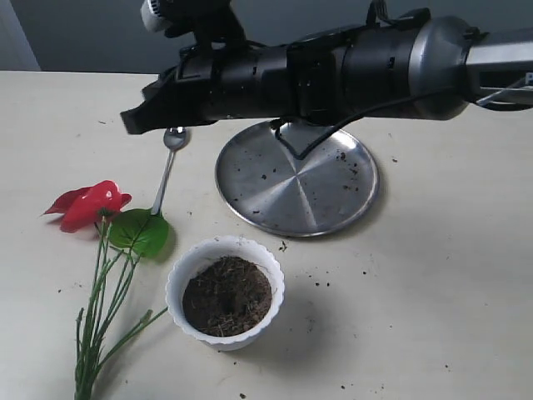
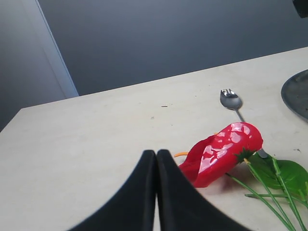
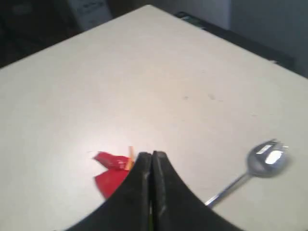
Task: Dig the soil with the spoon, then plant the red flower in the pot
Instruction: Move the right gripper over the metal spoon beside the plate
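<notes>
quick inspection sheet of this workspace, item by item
surface: pale table, loose soil crumbs scattered around the pot and plate
soil: dark mound inside the white pot
spoon: lying flat, bowl away from the pot, handle end under a green leaf
red flower: lying on the table left of the pot, stems trailing toward the near edge
clutter: steel plate, a few soil specks on it
pincers: left pincer shut, empty; right pincer shut, empty, reached across above the spoon
cables: black cable looping under the right arm
surroundings: dark grey wall

Exterior looks down from the front; both wrist views share the spoon [image 2: 231,101].
</notes>
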You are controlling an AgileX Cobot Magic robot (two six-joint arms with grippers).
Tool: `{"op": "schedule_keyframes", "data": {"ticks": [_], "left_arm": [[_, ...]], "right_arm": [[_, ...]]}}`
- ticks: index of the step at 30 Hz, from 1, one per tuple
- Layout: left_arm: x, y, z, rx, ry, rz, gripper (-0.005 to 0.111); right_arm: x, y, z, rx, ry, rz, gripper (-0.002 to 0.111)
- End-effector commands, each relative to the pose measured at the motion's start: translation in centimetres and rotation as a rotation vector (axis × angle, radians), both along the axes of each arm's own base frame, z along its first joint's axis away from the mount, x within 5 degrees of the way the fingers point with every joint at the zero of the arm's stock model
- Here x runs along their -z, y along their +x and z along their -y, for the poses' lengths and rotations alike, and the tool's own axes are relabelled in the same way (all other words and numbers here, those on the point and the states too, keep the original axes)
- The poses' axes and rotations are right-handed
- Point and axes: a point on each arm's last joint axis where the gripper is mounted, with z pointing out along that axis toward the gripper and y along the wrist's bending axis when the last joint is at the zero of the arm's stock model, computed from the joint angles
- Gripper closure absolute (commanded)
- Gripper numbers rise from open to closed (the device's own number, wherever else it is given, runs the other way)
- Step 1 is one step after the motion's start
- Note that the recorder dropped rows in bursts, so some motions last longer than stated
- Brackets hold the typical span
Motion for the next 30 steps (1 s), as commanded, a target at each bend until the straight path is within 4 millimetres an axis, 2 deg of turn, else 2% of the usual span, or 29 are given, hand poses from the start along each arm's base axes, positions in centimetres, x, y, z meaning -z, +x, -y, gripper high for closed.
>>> {"op": "schedule_keyframes", "data": {"ticks": [1,7,10,12,13,17,20,25,28,30], "left_arm": [[0.0,0.0,0.0,0.002,-0.014,0.007,0.106],[0.0,0.0,0.0,0.002,-0.014,0.007,0.106],[0.0,0.0,0.0,0.002,-0.014,0.007,0.106],[0.0,0.0,0.0,0.002,-0.014,0.007,0.106],[0.0,0.0,0.0,0.002,-0.014,0.007,0.106],[0.0,0.0,0.0,0.002,-0.014,0.007,0.106],[0.0,0.0,0.0,0.002,-0.014,0.007,0.106],[0.0,0.0,0.0,0.002,-0.014,0.007,0.106],[0.0,0.0,0.0,0.002,-0.014,0.007,0.106],[0.0,0.0,0.0,0.002,-0.014,0.007,0.106]], "right_arm": [[-0.3,-0.5,0.1,-0.078,0.010,0.012,0.109],[-0.2,0.4,0.6,-0.067,-0.136,0.197,0.109],[0.4,0.5,1.1,-0.036,-0.166,0.083,0.109],[0.5,1.5,2.0,0.161,-0.212,-0.093,0.109],[0.4,1.3,2.0,0.230,-0.224,-0.137,0.109],[-0.6,0.6,2.1,0.252,-0.301,-0.103,0.109],[-1.4,0.7,1.9,0.253,-0.305,-0.137,0.100],[-1.7,1.1,0.2,0.243,-0.299,-0.226,0.076],[-0.7,1.7,-1.5,0.230,-0.305,-0.262,0.074],[0.8,2.5,-2.7,0.226,-0.331,-0.296,0.074]]}}
